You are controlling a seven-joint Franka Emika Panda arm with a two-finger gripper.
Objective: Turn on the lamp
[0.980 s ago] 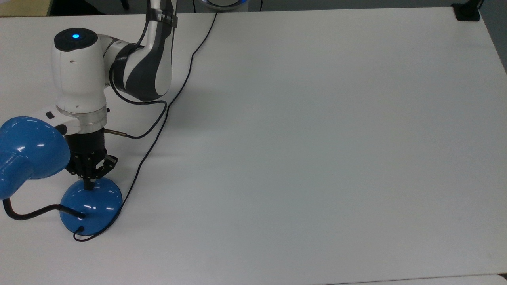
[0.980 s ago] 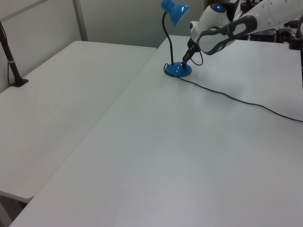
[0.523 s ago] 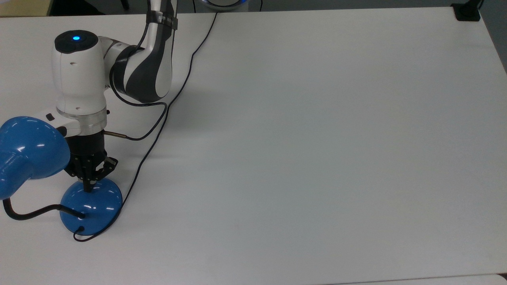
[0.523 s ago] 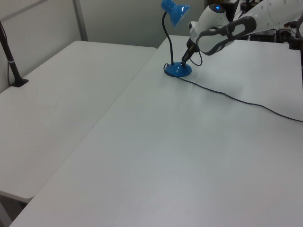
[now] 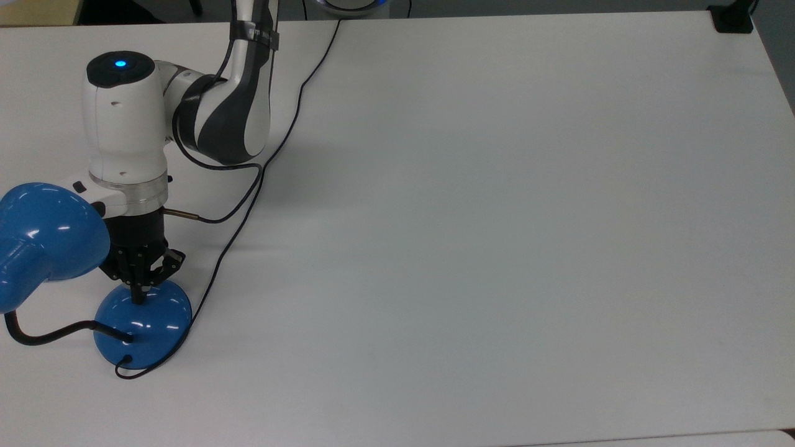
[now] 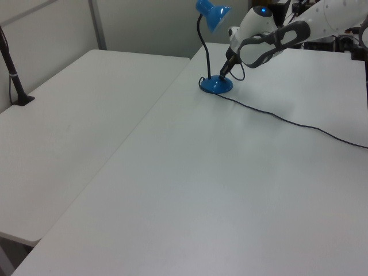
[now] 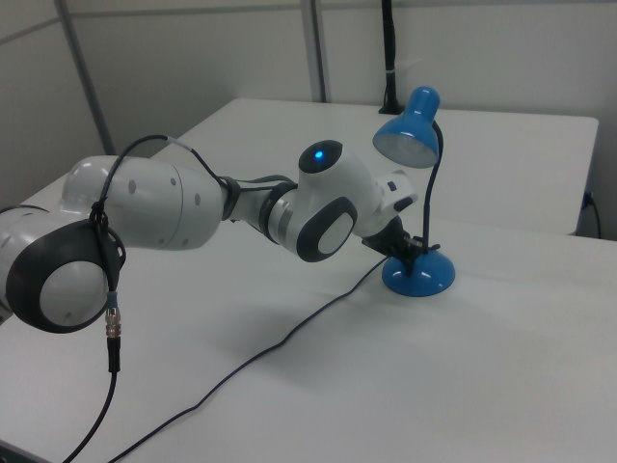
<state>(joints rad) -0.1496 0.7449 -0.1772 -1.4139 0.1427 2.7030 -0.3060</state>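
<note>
- The blue desk lamp (image 5: 141, 323) stands at the white table's (image 5: 497, 217) edge, on the top view's left, shade unlit.
- The gripper (image 5: 138, 297), jaws pinched together holding nothing, presses its tips onto the domed base.
- The lamp's thin black cord (image 5: 248, 205) trails across the table.

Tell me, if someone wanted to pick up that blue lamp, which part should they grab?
Probably the thin black neck of the lamp, low down near the domed base. It rises clear of the base and is slim enough to pinch; the dome and shade look glossy and wide. Come from the side.
</note>
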